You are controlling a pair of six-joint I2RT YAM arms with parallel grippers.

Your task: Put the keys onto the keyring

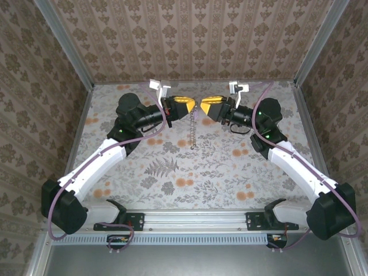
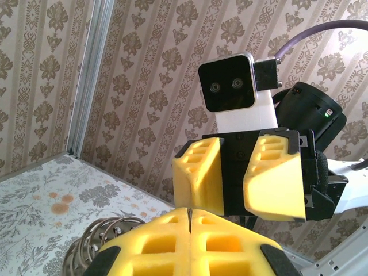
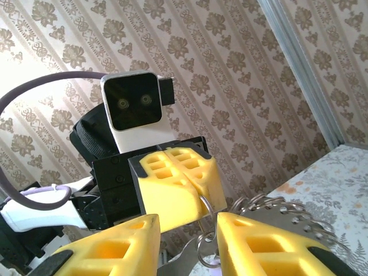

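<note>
Pinching the keyring (image 3: 202, 202) in the tightly pressed left gripper (image 1: 192, 108) at far centre. Holding the right gripper (image 1: 202, 108) spread alongside, keys (image 1: 193, 135) dangling nearward below.

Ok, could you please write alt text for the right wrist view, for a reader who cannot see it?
The left gripper, shut, faces the camera and holds the thin wire keyring, with the silvery keys bunched to its right. The right gripper stands open in the foreground below it, against patterned wallpaper.
</note>
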